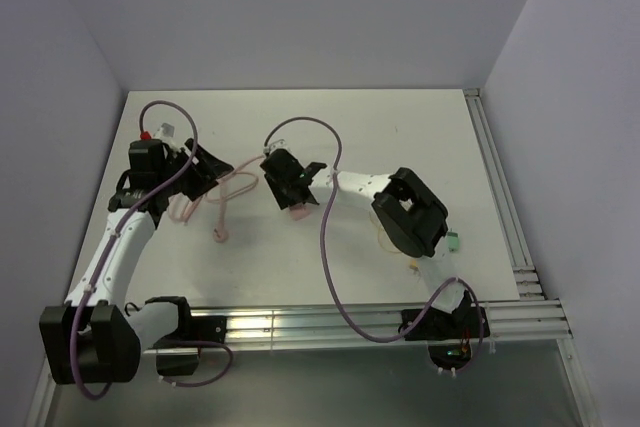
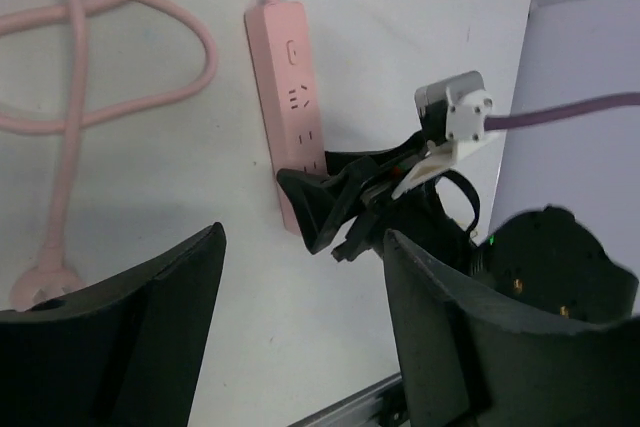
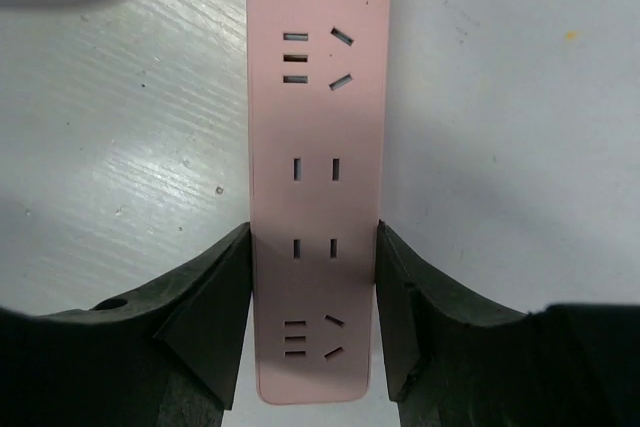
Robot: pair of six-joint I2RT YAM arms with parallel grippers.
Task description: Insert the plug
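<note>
White flat tabletop [image 1: 400, 127] holds a long pink plastic power strip [image 3: 315, 147] near its middle. The right gripper [image 3: 312, 247] squeezes the strip's two sides close to one end. The left gripper [image 2: 303, 235] is wide open and holds nothing. The round pink plug [image 1: 218, 236] lies loose near it, toward the near edge.

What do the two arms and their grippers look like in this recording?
Both arms have white links, left arm and right arm, joined by bulky black joint housings. A purple cable loops loosely beside each. The fingers are matte black, broad and wedge-shaped. No markings are readable.
</note>
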